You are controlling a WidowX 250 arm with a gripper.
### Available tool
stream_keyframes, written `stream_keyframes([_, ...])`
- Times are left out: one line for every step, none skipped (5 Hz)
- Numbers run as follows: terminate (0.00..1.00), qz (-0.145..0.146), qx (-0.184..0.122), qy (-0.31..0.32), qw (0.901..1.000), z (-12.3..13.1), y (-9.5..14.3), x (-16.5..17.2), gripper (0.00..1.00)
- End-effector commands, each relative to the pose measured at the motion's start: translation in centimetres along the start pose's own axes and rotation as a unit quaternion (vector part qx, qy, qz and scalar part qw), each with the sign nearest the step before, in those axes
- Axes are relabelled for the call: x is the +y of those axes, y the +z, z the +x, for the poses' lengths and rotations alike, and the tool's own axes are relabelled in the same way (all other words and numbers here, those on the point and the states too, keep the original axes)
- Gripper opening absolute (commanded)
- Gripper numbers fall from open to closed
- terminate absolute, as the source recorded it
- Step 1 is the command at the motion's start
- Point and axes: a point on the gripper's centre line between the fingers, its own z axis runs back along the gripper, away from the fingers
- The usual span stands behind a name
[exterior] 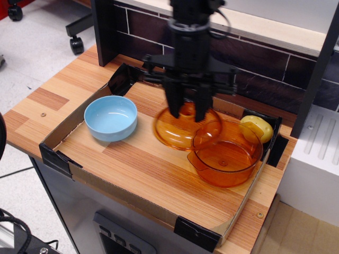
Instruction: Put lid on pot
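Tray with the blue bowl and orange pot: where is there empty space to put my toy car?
The widest bare wood runs along the tray's front edge, in front of the blue bowl and the pot. Another bare strip lies between the bowl and the lid held up by the gripper. The right back corner is crowded: pot, lid and yellow thing.

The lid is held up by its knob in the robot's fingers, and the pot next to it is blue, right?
Not quite: the pot is orange and see-through, like the lid. The blue thing is the bowl farther over. The observation.image view shows it. The fingers do hold the lid up by its knob.
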Motion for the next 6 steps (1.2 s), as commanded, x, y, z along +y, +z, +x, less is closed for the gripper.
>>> stream_keyframes([0.00, 0.011, -0.020, 0.001, 0.9997, 0.5, -1.3, -3.1, 0.00])
stream_keyframes([0.00, 0.014, -0.008, -0.002, 0.9999, 0.2, -2.5, -4.2, 0.00])
stream_keyframes([0.00, 0.015, -0.008, -0.001, 0.9999, 0.2, -2.7, -4.9, 0.00])
stream_keyframes([0.00, 0.014, -0.009, 0.000, 0.9999, 0.5, -2.6, -4.9, 0.00])
stream_keyframes([0.00, 0.013, -0.012, 0.005, 0.9998, 0.9, -2.4, -4.8, 0.00])
stream_keyframes([0.00, 0.009, -0.030, 0.010, 0.9995, 1.3, -1.8, -4.3, 0.00])
